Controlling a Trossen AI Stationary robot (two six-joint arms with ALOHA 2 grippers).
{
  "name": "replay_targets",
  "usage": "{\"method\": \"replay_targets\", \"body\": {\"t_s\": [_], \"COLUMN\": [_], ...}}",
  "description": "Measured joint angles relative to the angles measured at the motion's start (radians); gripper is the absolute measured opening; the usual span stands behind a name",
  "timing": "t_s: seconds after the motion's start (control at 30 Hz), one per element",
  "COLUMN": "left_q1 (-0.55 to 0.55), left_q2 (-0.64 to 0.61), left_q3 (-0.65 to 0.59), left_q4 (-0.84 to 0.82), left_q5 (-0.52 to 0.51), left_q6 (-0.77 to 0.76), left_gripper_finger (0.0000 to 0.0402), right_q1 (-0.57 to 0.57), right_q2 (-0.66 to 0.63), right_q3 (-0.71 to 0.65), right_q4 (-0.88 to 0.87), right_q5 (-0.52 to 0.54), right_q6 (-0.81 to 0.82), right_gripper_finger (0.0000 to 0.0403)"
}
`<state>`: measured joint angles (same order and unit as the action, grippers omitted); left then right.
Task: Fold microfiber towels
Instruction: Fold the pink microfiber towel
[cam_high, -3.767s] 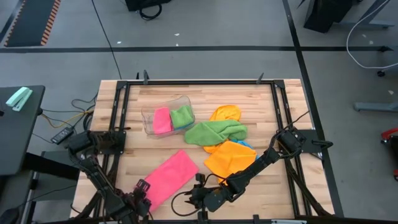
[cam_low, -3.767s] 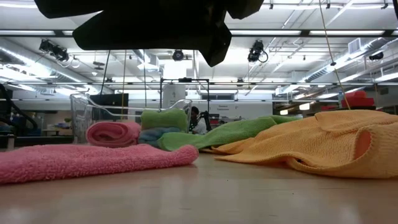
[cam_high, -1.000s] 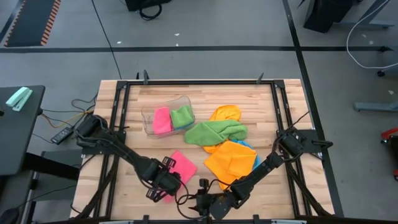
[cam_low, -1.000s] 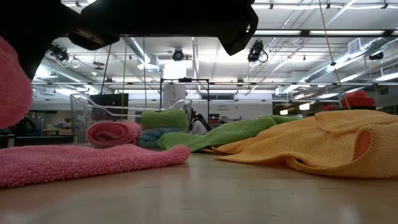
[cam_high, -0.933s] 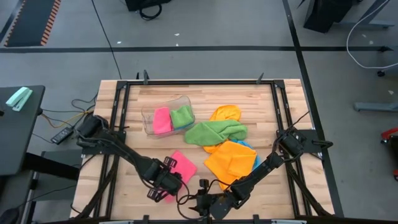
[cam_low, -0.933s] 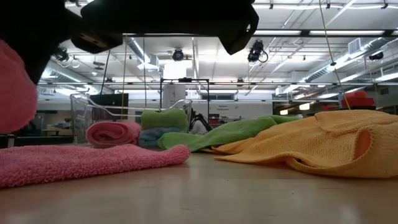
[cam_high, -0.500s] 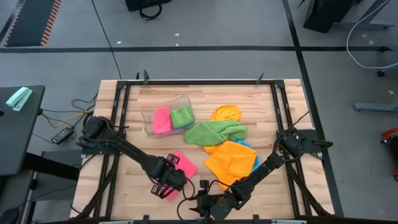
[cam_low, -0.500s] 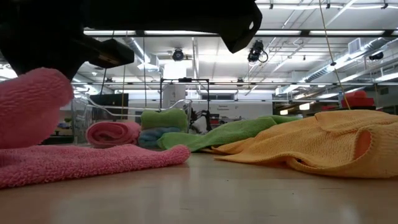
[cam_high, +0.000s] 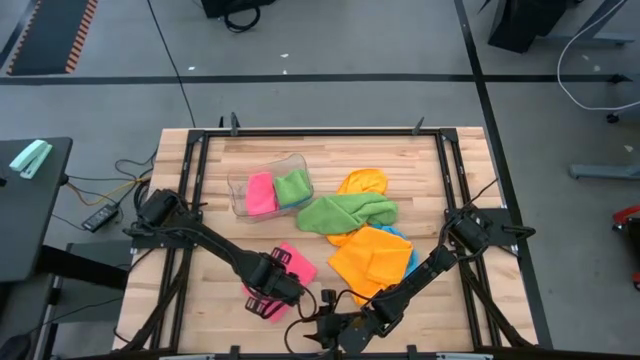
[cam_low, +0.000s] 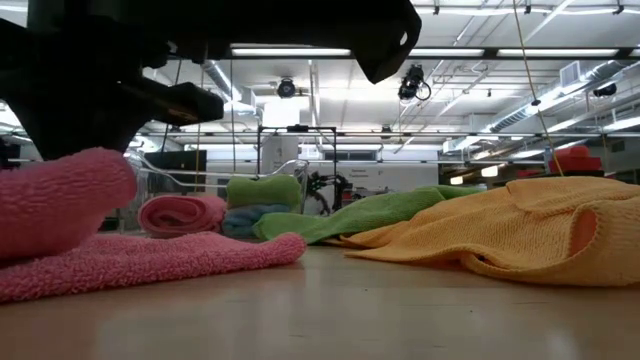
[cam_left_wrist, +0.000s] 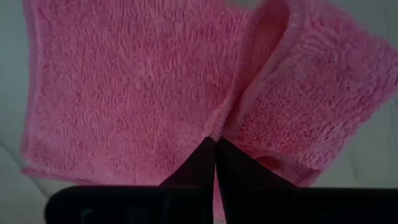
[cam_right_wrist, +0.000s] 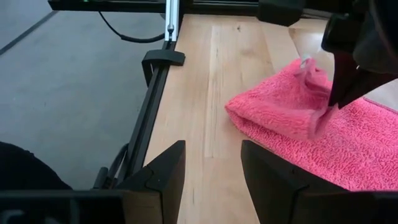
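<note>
Right now the left gripper (cam_left_wrist: 215, 144) has its jaws pinched on the pink towel (cam_high: 285, 275), doubling a corner over near the table's front edge; the right gripper (cam_right_wrist: 211, 168) waits beside, jaws spread

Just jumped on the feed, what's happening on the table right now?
The left gripper is pinching an edge of the pink towel and folding it over onto itself near the table's front. The right gripper waits open beside it, holding nothing. Green and orange towels lie unfolded; the clear tub holds folded ones.
</note>
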<state>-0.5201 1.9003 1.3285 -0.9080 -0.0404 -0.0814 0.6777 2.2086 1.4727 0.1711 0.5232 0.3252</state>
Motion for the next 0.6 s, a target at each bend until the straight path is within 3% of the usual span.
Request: {"method": "replay_targets", "body": {"t_s": [0.13, 0.43, 0.6], "left_q1": [-0.005, -0.01, -0.013], "left_q2": [0.0, 0.0, -0.031], "left_q3": [0.0, 0.0, 0.0], "left_q4": [0.011, -0.025, -0.038], "left_q5": [-0.007, -0.027, -0.027], "left_q6": [0.0, -0.069, -0.122], "left_gripper_finger": [0.0026, 0.0104, 0.0117], "right_q1": [0.0, 0.0, 0.0], "right_q2": [0.0, 0.0, 0.0], "right_q3": [0.0, 0.0, 0.0], "right_q4": [0.0, 0.004, 0.004], "right_q5": [0.0, 0.0, 0.0], "right_q6": [0.0, 0.005, 0.005], "right_gripper_finger": [0.0165, 0.0165, 0.0165]}}
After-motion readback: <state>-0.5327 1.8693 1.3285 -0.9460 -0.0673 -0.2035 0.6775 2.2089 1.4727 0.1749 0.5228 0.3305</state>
